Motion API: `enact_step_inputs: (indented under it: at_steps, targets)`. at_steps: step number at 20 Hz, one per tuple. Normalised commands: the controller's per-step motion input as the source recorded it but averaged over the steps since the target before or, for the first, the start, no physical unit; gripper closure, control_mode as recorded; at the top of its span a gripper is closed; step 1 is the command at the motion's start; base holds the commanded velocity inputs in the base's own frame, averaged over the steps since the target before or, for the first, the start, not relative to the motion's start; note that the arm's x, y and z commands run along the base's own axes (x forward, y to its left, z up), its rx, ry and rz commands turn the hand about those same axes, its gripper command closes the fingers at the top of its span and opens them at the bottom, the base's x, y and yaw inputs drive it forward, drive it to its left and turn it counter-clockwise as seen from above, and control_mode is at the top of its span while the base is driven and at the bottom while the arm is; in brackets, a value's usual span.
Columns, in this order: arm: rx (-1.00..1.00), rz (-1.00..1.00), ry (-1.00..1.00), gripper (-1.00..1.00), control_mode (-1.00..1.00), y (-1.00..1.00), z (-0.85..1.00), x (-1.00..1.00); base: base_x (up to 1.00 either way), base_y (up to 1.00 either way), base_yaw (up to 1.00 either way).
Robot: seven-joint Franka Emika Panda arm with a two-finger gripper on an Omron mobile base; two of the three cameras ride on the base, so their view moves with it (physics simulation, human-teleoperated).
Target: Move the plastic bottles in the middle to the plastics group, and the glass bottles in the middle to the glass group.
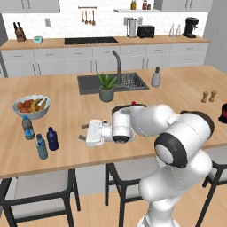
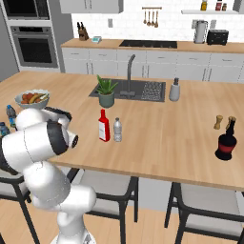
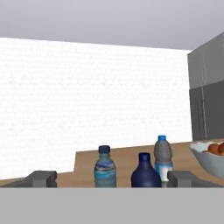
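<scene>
Gripper (image 1: 82,132) jaws wide, empty, facing opaque navy bottle (image 1: 52,139) btwn clear blue-labelled water bottles (image 1: 28,127).

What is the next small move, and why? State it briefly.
Probably pull the open claw away from the navy bottle: it stands free beside the two water bottles, while the clear bottle waits mid-counter.

Two cameras sit high behind the arm and look down over the counter (image 1: 177,88) toward the sink (image 1: 111,83). Both see the sink, one from each side. The hand camera sits low, close, looking level across the counter (image 3: 87,159).
</scene>
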Motion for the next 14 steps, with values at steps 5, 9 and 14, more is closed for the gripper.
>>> enact_step_inputs:
  at_steps: [5,9,14]
  targets:
    - [0.0,-0.04,-0.04,-1.0,-1.0,-0.66,0.29,-0.47,0.0,0.0,0.0]
    - [0.0,-0.07,0.0,-1.0,-1.0,-0.8,0.17,-0.36,0.0,0.0,0.0]
    - [0.0,-0.07,0.0,-1.0,-1.0,-0.86,0.19,-0.24,0.0,0.0,0.0]
